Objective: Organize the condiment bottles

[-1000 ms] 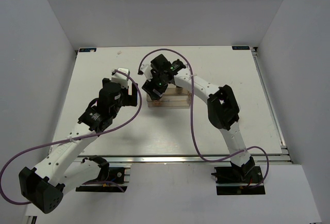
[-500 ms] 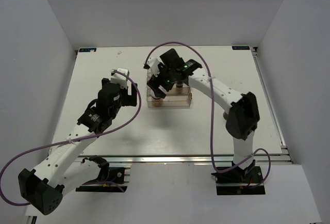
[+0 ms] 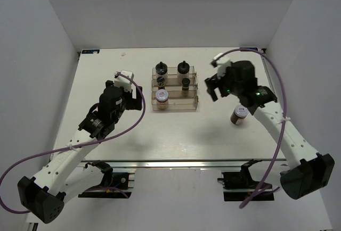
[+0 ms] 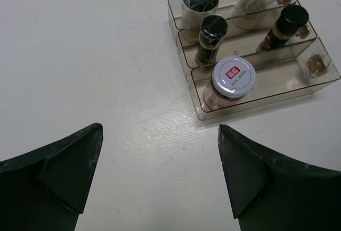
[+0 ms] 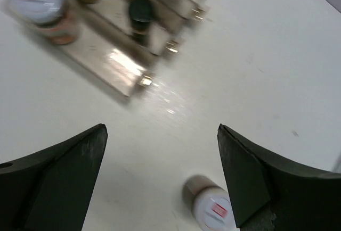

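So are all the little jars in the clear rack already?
No, one brownish jar stands on the table, apart from the rack.

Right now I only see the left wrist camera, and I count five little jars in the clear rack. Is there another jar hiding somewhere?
Observer: Yes. One more brownish jar, with a red-marked white lid, stands upright on the table, to the right of the clear rack and apart from it.
Operator: Ooh! Is the other arm holding it?
Observer: No. The right gripper is open with nothing between its jaws, and the jar stands on the table by itself.
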### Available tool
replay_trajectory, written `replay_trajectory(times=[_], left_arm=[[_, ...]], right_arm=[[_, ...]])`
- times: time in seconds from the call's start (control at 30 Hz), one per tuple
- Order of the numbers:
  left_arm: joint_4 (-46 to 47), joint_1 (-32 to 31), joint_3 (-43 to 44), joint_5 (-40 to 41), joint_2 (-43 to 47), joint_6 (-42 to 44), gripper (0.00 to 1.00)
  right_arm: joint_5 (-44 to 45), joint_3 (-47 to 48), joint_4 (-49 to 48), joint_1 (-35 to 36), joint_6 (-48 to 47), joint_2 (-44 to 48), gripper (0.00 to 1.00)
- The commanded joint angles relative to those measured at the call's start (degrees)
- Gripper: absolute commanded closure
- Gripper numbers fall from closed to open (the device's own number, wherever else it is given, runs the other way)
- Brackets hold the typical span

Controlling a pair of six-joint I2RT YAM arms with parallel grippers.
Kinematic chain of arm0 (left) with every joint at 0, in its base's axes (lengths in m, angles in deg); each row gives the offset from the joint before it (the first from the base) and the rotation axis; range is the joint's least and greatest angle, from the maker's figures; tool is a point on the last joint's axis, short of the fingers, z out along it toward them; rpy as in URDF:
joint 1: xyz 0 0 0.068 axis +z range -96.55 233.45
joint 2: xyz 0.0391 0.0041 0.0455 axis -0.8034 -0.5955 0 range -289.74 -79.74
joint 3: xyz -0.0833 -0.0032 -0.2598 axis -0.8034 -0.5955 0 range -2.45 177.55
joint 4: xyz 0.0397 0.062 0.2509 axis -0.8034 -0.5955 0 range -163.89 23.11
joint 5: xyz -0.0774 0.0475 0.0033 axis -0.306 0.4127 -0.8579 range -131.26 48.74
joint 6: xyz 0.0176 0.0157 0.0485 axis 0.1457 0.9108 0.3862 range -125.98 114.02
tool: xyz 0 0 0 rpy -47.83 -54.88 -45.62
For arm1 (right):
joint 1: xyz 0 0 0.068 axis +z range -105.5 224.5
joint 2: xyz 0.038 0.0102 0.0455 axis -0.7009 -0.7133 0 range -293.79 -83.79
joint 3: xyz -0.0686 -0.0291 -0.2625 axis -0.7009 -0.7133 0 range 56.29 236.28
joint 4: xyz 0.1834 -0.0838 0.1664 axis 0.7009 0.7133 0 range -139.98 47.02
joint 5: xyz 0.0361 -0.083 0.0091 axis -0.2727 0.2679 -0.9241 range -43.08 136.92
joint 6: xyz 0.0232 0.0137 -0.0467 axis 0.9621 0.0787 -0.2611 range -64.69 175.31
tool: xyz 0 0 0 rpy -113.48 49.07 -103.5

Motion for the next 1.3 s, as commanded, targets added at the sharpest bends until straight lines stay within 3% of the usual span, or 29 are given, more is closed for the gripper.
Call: replay_trajectory(times=[0.0,0.2,0.4,0.5,0.8,1.27], left_arm=[[1.2,-0.2,-0.3,-2.3,1.4,0.1,0.02],[1.3,-0.2,-0.3,-3.3,1.4,-0.1,0.02],[1.3,-0.2,-0.3,-3.8,1.3,-0.1,0.02],[1.3,-0.2,-0.3,-3.7,1.3,-0.1,0.02],[1.3,-0.2,-0.4,-3.5,1.2,-0.1,0.02],[1.3,-0.2,-0.4,-3.2,0.5,0.0,0.02]], right_arm=[[-0.1,-2.6,2.3,-9.6,1.1,3.4,0.11],[1.6,-7.3,5.1,-21.0,-1.4,5.3,0.11],[-4.2,-8.9,6.7,-33.4,-6.4,0.3,0.11],[-7.8,-8.8,8.2,-36.0,-8.4,-2.9,0.11],[-13.4,-10.8,9.2,-36.6,-10.2,-6.2,0.11],[-13.8,-15.5,4.3,-36.6,-9.5,-10.2,0.11]])
